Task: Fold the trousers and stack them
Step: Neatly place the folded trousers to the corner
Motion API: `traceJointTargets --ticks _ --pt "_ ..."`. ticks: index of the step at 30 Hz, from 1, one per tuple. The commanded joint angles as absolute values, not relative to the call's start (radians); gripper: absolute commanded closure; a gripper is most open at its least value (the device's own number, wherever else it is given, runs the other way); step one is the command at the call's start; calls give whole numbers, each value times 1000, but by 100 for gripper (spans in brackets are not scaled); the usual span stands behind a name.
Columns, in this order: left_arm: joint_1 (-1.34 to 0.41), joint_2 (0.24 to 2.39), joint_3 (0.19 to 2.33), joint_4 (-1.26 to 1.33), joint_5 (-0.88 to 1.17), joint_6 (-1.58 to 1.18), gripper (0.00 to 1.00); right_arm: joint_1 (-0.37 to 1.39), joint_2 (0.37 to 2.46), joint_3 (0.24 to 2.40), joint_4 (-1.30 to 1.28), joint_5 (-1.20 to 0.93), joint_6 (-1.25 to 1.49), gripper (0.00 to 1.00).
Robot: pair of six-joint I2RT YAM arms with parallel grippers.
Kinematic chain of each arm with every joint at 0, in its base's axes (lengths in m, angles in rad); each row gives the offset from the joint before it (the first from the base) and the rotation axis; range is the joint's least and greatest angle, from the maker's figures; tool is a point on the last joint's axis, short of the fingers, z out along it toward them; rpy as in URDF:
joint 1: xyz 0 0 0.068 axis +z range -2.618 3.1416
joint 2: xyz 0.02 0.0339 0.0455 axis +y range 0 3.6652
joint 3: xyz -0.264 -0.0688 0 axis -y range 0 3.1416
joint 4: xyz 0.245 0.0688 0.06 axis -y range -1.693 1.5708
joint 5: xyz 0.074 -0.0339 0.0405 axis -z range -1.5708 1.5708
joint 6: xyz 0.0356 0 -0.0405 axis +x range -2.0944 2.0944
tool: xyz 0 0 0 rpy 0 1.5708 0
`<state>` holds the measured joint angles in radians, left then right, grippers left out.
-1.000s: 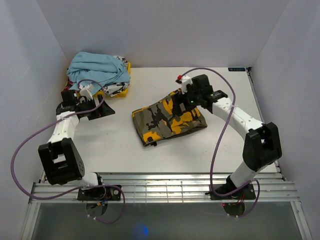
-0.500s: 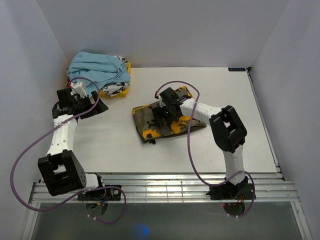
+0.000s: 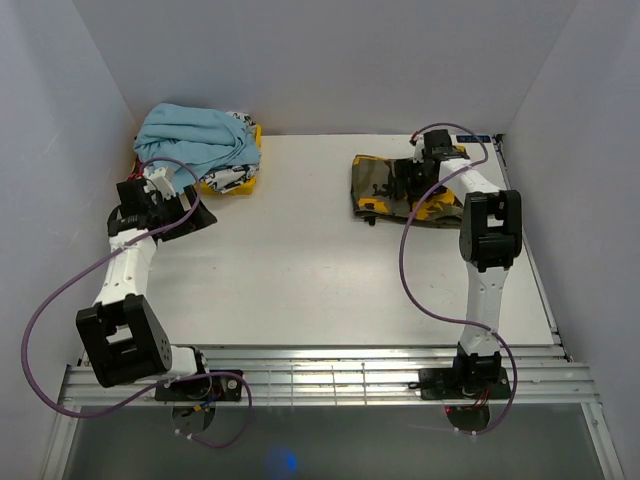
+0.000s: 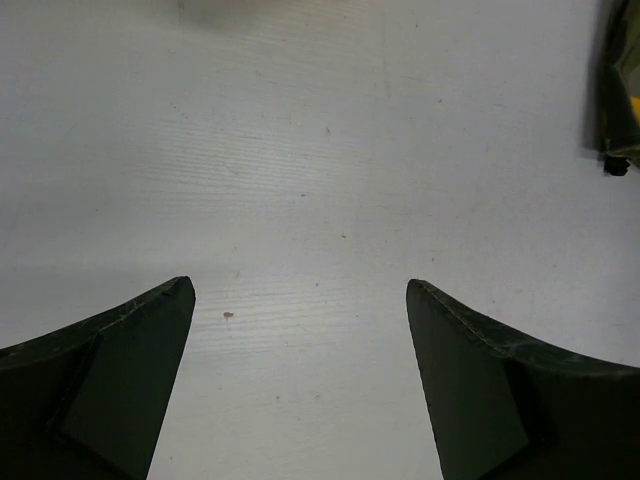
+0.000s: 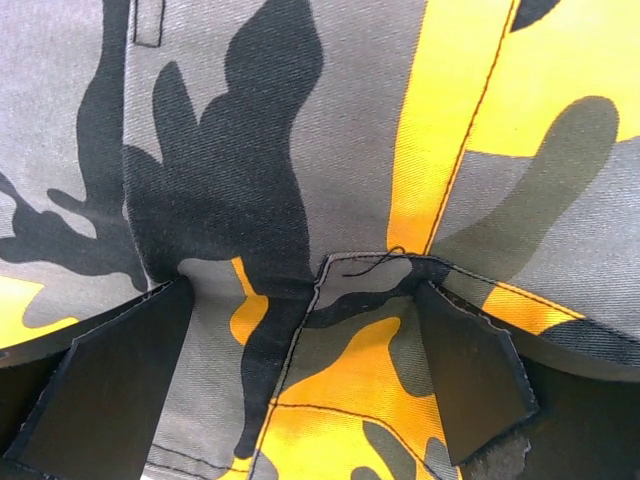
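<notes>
Trousers [image 5: 300, 150] fill the right wrist view, camouflage cloth flat beneath the right gripper's [image 5: 302, 288] wide-spread fingers, nothing pinched, while only the overhead view shows them folded, well apart from the left gripper [image 3: 192, 218], spread equally wide and empty over bare table [image 3: 300, 270].

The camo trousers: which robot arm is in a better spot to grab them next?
Right, probably. The right hand is open directly over the folded trousers, with the fabric filling its view. The left hand is open over bare table, far across from them, near the blue garment.
</notes>
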<state>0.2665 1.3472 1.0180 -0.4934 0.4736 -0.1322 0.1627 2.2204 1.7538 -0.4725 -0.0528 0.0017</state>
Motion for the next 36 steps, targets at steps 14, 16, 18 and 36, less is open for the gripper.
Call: traceJointTargets --ticks 14,16,18,36 --pt "268 1362 999 -474 460 -95 2 -87 2490 2077 -617 -86 -356 7" --pt "268 1371 999 -477 457 -97 2 -106 2503 2088 -607 -75 -347 6" --pt "268 1374 1002 -479 459 -95 2 -118 2522 2100 -601 -58 -344 6" --pt "268 1387 1060 -541 436 -61 2 -133 2590 2244 -542 -57 -387 10"
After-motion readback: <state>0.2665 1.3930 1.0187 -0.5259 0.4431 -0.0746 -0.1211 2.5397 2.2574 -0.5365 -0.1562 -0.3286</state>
